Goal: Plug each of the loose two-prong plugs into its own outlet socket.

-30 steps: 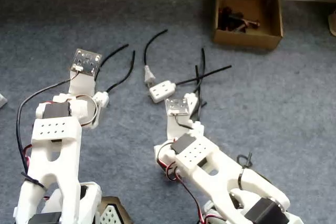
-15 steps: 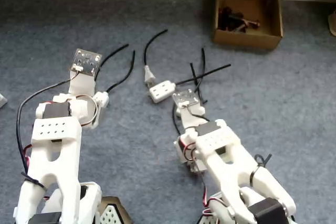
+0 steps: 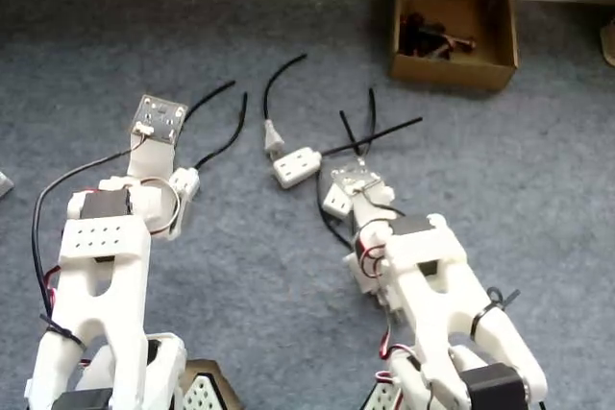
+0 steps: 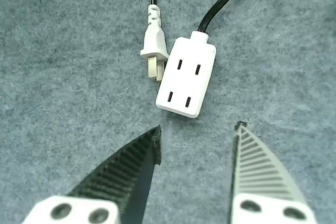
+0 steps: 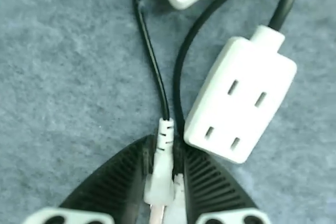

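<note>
My right gripper [image 5: 164,144] is shut on a white two-prong plug [image 5: 163,174], whose black cable runs away across the carpet. Right beside that plug lies a white outlet socket [image 5: 239,114]; in the high view this socket [image 3: 336,201] sits just beside the right gripper [image 3: 357,182]. Another socket [image 3: 296,167] and a loose plug [image 3: 272,136] lie in the middle of the carpet. My left gripper [image 4: 197,132] is open, a little short of a white plug [image 4: 154,43] and a socket [image 4: 186,81] that lie side by side.
A cardboard box [image 3: 452,26] holding small parts stands at the back right. Black cables [image 3: 375,132] cross the grey carpet between the arms and the box. The left arm [image 3: 106,237] stands over the carpet's left side.
The right arm has swung to the right with the plug in its gripper, uncovering the socket beside it. The left arm has hardly moved.
</note>
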Controlling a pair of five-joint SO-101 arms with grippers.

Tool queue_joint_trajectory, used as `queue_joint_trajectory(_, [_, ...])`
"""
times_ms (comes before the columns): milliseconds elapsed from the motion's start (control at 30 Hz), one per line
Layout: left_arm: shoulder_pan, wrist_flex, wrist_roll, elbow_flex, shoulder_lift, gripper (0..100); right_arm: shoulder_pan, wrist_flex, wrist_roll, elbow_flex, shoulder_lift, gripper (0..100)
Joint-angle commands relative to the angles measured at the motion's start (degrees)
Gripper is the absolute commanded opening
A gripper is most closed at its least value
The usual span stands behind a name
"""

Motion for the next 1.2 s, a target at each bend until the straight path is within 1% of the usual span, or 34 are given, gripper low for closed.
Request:
queue_joint_trajectory(0, [0.31, -0.70, 0.62, -0.31, -2.07, 21, 5.32, -3.30, 1.32, -0.48, -1.80, 4.0])
queue_joint_trajectory(200, [0.31, -0.70, 0.62, -0.31, -2.07, 21, 8.84, -3.91, 1.41, -0.48, -1.80, 4.0])
queue_joint_trajectory(300, [0.31, -0.70, 0.62, -0.31, -2.07, 21, 10.51, -4.00, 5.19, -1.63, 1.10, 4.0])
queue_joint_trajectory(500, [0.31, -0.70, 0.62, -0.22, -2.07, 21, 17.71, -3.65, 5.89, -12.79, 19.47, 4.0])
queue_joint_trajectory(567, [0.31, -0.70, 0.62, -0.22, -2.07, 21, 18.95, -3.56, 6.07, -16.75, 25.71, 4.0])
queue_joint_trajectory(633, [0.31, -0.79, 0.62, -0.22, -2.07, 21, 19.47, -0.40, 6.15, -20.35, 28.79, 4.0])
queue_joint_trajectory(767, [0.31, -0.88, 0.62, -0.22, -2.07, 21, 18.33, 1.10, 6.24, -24.75, 28.88, 4.0])
queue_joint_trajectory(867, [0.31, -0.88, 0.62, -0.22, -2.07, 21, 17.36, 1.80, 6.24, -24.66, 28.88, 4.0])
queue_joint_trajectory(933, [0.31, -0.88, 0.62, -0.22, -2.07, 21, 15.78, 4.70, 6.24, -24.66, 28.88, 4.0])
queue_joint_trajectory(1067, [0.31, -0.88, 0.62, -0.22, -2.07, 21, 12.53, 10.77, 8.62, -25.01, 28.79, 4.0])
queue_joint_trajectory(1167, [0.31, -0.88, 0.62, -0.22, -2.07, 21, 11.21, 13.67, 8.97, -25.10, 28.53, 4.0])
